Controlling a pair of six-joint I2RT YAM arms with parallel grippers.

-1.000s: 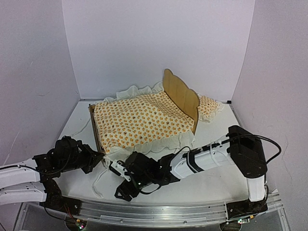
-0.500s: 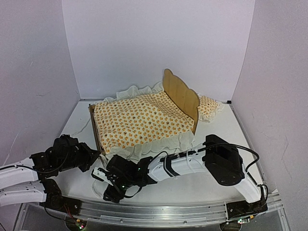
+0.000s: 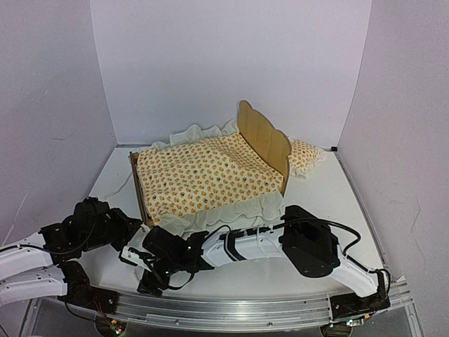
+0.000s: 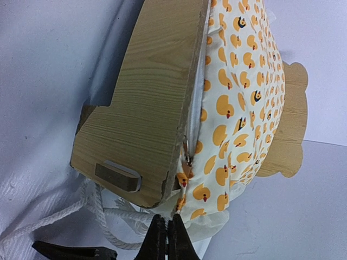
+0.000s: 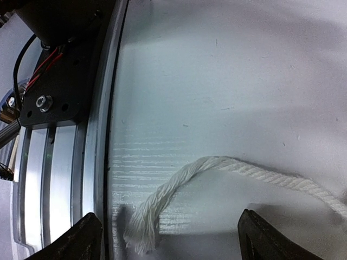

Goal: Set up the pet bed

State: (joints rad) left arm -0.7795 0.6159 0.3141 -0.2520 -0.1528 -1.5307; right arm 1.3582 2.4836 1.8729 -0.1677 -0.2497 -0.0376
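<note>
pet bed (image 3: 263, 140): sits back of centre on the tabletop (image 3: 316, 189). the footboard (image 4: 146, 108) faces the left arm and the headboard (image 4: 290, 124) is at the far end. the duck-print bedding (image 3: 203, 175) is laid over it. the pillow (image 3: 303, 156) lies on the tabletop just behind the headboard.
left claw (image 4: 166, 234): closed, tips together, low at the near corner of the footboard. it grips a white rope.
right claw (image 5: 169, 241): jaws wide apart, holding nothing, straddling the frayed end of a white rope (image 5: 179, 176) by the front rail (image 5: 100, 135).
handling, my judgement: thin plywood, so light and stiff. it will likely slide on the smooth tabletop if nudged. the bedding is soft and would shift.
where to hold: a bare board edge, either the footboard top or the headboard rim. not the fabric.
caution: the panels look slotted together, so i would not pry them.
left wrist only: wood grain, a tab through the footboard, a zipper along the bedding edge.
top view only: the whole layout, both arms and the pillow.
right wrist only: the rope end and rail. the bed is not in view.
</note>
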